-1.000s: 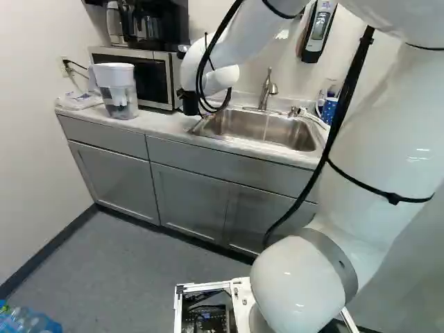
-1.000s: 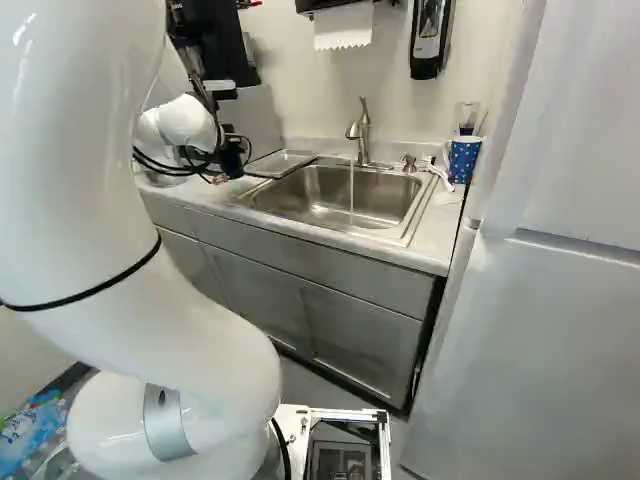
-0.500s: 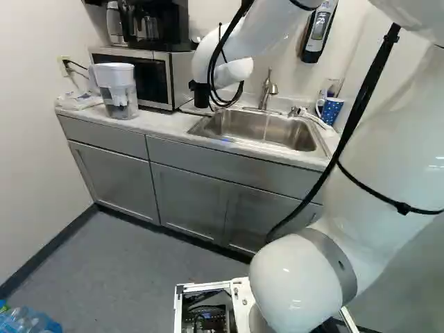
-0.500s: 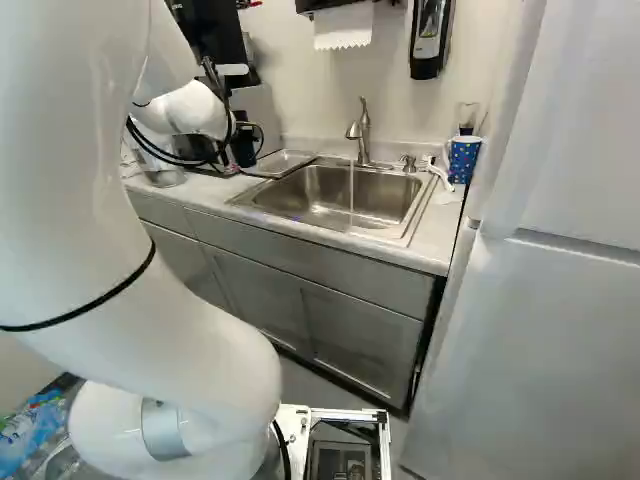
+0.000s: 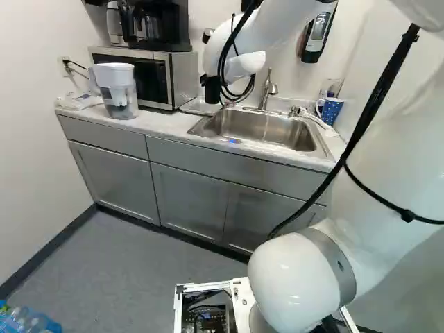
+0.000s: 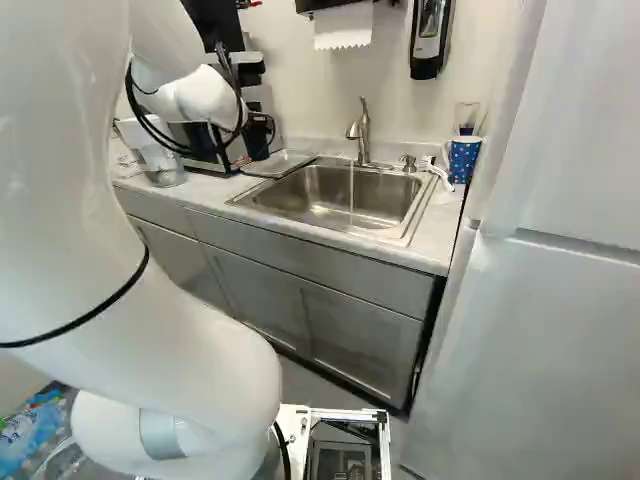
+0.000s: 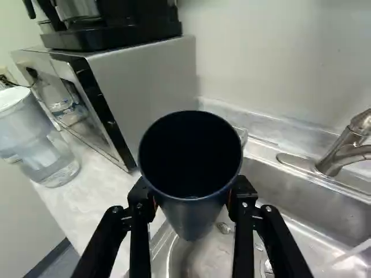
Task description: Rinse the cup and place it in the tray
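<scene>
Steel sink, water running; claw clamped on dark cup; wall dispenser print illegible.

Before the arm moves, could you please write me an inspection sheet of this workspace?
Surface: pale counter with sink
Job's things: dark cup held over the sink's edge area; tray beside the sink; faucet running
Clutter: pitcher, microwave and spotted mug on the counter
End effector: closed on the dark cup
Cables: black ones along the arm; cord at the wall
Surroundings: fridge beside the counter; bottles low down
</scene>
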Robot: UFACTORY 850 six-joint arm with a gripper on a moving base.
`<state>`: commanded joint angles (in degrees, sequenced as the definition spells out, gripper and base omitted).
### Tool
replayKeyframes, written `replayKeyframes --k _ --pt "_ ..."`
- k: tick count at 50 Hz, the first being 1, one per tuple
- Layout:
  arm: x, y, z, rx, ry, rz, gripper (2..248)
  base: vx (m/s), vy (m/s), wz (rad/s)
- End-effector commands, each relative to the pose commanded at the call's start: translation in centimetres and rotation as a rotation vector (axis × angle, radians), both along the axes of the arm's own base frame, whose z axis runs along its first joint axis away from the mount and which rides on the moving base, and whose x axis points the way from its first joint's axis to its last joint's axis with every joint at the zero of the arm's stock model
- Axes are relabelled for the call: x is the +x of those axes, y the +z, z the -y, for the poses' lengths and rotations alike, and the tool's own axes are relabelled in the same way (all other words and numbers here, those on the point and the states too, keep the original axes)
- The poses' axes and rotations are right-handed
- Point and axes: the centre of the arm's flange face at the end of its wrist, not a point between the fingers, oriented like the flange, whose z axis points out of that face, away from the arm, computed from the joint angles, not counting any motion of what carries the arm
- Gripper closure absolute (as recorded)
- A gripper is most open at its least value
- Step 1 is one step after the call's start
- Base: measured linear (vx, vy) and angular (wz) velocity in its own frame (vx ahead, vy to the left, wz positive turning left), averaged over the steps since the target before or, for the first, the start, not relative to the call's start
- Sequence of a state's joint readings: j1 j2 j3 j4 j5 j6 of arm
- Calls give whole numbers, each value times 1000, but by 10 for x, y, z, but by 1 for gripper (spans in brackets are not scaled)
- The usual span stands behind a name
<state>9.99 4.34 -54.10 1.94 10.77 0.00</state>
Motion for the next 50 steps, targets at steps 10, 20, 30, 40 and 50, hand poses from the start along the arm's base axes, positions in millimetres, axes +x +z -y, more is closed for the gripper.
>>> replayKeyframes --k 10,20,30,40,50 --pt "-1 9 15 0 -30 -3 124 0 0 0" --pt "-5 18 31 0 -59 -5 124 0 0 0" --pt "-5 17 46 0 -90 -9 124 0 0 0" --pt "-6 17 61 0 -121 -9 124 0 0 0" --pt "-6 17 75 0 -151 -10 124 0 0 0"
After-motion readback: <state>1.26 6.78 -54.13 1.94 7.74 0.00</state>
